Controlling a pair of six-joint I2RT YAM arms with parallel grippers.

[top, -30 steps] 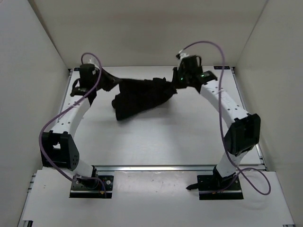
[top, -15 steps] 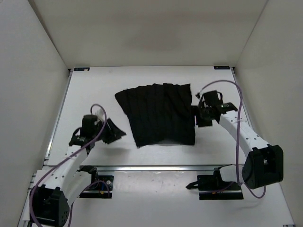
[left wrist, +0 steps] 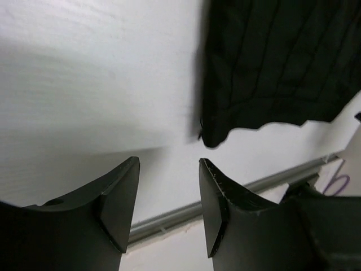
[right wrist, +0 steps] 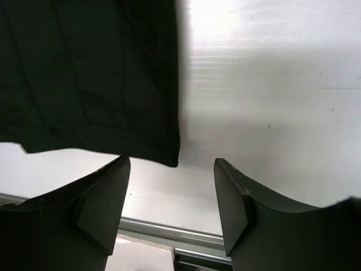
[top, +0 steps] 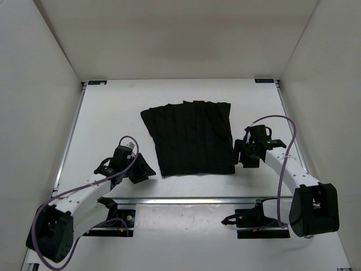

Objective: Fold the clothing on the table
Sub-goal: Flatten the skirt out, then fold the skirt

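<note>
Both arms have let go of the clothing point(top: 190, 137), which was bunched aloft a second ago and now lies flat mid-table point(top: 113, 118), pleats running 12 to 6. The left gripper point(top: 142, 169) at its 8 o'clock and the right gripper point(top: 241, 154) at its 4 o'clock are released and empty (spread out, ready for a first fold, I judge). No writing is legible.

1. In the left wrist view the clothing point(left wrist: 271, 62) runs off the top and right edges; both lower corners show.
2. In the right wrist view it runs off the top and left edges.
3. The left claw point(left wrist: 168, 169) and right claw point(right wrist: 171, 164) are each cut by the bottom edge of their own wrist view.
4. The table point(left wrist: 84, 84) looks smeared in the left wrist view.
5. From above, both claws are too small and dark to read.
</note>
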